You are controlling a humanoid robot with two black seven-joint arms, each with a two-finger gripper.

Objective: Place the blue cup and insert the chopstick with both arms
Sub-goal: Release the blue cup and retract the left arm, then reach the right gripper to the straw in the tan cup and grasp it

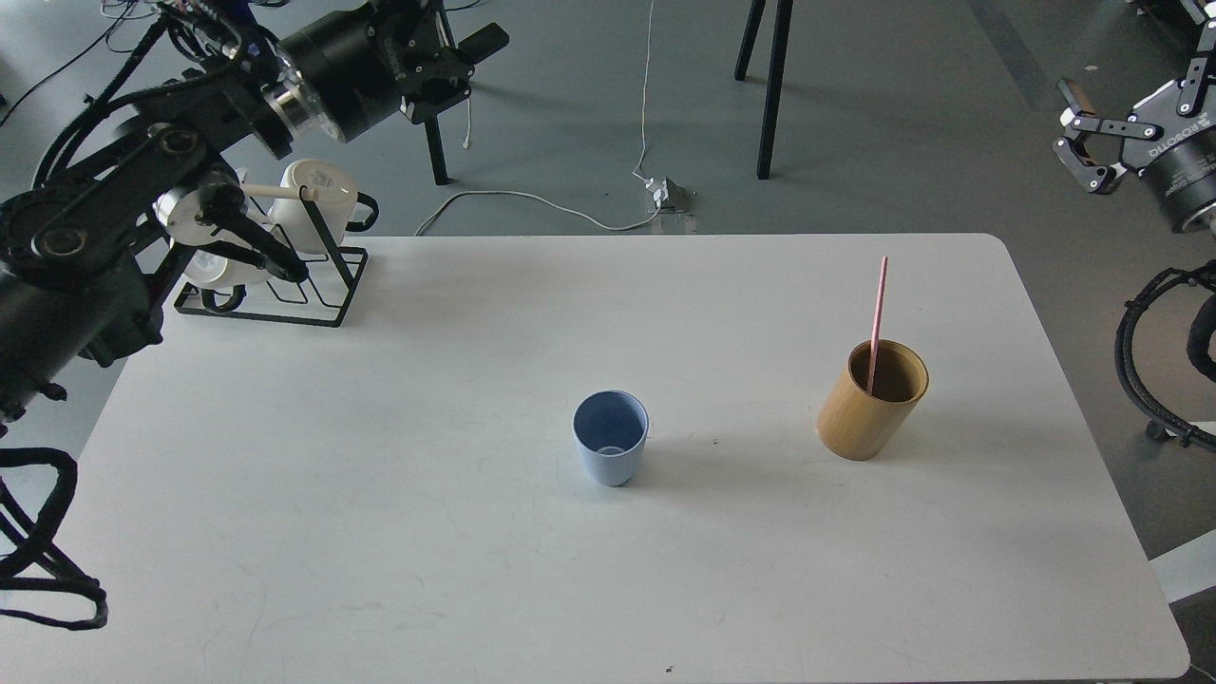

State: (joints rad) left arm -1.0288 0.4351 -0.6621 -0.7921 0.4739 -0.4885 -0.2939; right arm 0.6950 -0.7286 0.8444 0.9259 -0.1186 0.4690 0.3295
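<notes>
Blue cup (611, 450) standing upright mid-bench (380, 475), awaiting pink chopstick (878, 318) leaning in bamboo holder (872, 400) to its right; right gripper (1078, 142) hovering far right, fingers (1092, 174) spread, holding nothing; left gripper (465, 57) raised far left, fingers' state indiscernible.

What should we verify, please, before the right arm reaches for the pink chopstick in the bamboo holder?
1. Blue cup upright on the white table, mouth open, nothing inside: ok.
2. Pink chopstick standing in the bamboo holder, upper part free to grasp: ok.
3. Right gripper open and empty, off the table's right edge: ok.
4. Left gripper well away from cup and holder: ok; open or shut: cannot tell.
5. Clear table between cup and holder: ok.
6. Mug rack at the far left corner, outside the path: ok.
</notes>
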